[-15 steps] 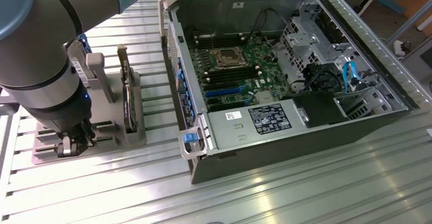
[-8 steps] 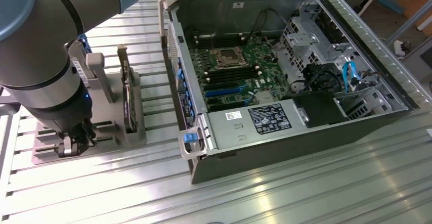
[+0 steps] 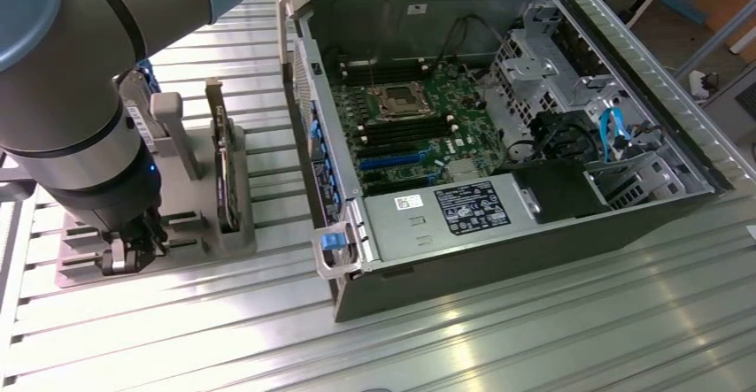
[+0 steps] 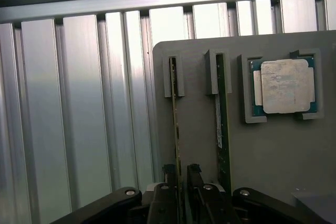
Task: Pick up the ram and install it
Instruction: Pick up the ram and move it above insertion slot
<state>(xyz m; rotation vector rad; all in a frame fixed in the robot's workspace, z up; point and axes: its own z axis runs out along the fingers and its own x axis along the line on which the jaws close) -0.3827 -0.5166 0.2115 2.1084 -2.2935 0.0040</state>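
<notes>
Alignment matters: the end effector, spread, straddles one ram standing in its grey holder. Probably best centred and square before squeezing.

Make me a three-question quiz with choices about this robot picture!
1. Where is the gripper? A over the grey holder B inside the computer C on the floor
2. How many ram sticks stand in the holder? A one B two C five
3. The computer case is: A open B shut C upside down
Answers: 1 A, it straddles one stick in the holder. 2 B, two stand in slots. 3 A, the motherboard shows inside.
</notes>
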